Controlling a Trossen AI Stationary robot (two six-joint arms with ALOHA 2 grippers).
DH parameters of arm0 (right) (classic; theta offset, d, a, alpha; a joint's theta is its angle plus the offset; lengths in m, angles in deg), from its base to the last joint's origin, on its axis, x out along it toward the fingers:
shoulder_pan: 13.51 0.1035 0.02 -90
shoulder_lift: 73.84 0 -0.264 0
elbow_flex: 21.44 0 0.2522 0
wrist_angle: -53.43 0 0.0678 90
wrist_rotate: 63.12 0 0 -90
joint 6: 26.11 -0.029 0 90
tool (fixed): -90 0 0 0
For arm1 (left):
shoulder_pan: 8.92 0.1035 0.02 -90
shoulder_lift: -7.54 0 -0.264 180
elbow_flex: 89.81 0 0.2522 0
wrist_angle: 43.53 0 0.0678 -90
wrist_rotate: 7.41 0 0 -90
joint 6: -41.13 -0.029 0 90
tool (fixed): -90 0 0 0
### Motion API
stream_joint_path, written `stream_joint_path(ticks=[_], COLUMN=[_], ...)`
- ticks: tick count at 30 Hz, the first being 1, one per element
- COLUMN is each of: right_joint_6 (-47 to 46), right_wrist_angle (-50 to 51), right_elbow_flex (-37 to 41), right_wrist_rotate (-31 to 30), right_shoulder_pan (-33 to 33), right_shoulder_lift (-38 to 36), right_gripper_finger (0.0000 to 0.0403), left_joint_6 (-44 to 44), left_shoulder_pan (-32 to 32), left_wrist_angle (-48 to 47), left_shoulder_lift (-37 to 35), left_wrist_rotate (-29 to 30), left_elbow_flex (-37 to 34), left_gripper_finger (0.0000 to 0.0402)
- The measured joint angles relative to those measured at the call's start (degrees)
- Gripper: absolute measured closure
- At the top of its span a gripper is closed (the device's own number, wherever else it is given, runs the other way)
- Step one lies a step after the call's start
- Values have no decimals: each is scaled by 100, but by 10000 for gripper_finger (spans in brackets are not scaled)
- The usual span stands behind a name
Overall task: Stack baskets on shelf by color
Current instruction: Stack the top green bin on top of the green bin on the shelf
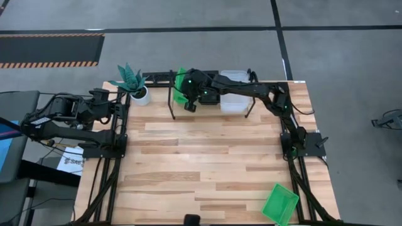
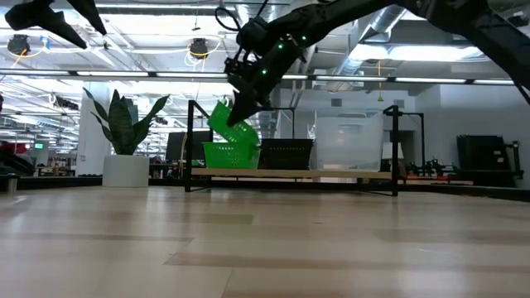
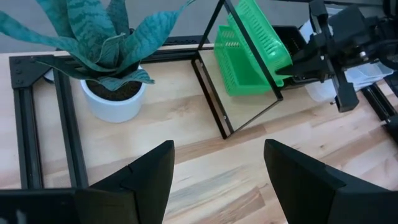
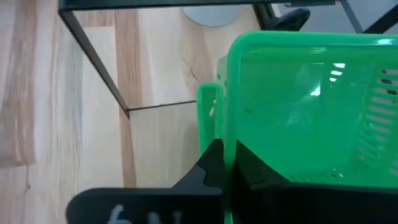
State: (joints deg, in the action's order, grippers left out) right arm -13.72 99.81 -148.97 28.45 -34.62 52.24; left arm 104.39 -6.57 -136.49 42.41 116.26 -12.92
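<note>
My right gripper (image 2: 243,106) is shut on a bright green basket (image 2: 228,117), which hangs tilted over the left end of the shelf (image 2: 331,174). Right below it a second green basket (image 2: 229,155) stands on the shelf board; the tilted one's lower end reaches down to it. A black mesh basket (image 2: 286,153) sits beside that one, and clear baskets (image 1: 233,100) stand farther right. A third green basket (image 1: 279,204) lies at the table's near right corner. My left gripper (image 3: 217,180) waits open at the table's far left. My right gripper pinches one side wall of the green basket at its rim (image 4: 227,146), with one finger (image 4: 208,169) outside the wall and the other inside the basket. The fingers slant down from the table's right. The basket hangs tilted, its lower end down at the green basket on the shelf.
A white pot with a striped plant (image 1: 137,88) stands just left of the shelf. The shelf's thin black hoop frame (image 3: 214,106) rises around the baskets. The wide plank tabletop (image 1: 201,163) stretches toward the near edge.
</note>
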Motion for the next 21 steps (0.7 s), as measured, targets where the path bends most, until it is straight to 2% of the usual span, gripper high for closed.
stream_joint_path(ticks=[21], right_joint_6=[15], right_wrist_angle=[585], right_elbow_flex=[-8], right_wrist_rotate=[-153], right_shoulder_pan=[9], right_shoulder_lift=[-13], right_gripper_finger=[382], left_joint_6=[0], left_shoulder_pan=[-2], left_wrist_angle=[2], left_shoulder_lift=[0], left_wrist_rotate=[-41], left_elbow_flex=[0], left_gripper_finger=[166])
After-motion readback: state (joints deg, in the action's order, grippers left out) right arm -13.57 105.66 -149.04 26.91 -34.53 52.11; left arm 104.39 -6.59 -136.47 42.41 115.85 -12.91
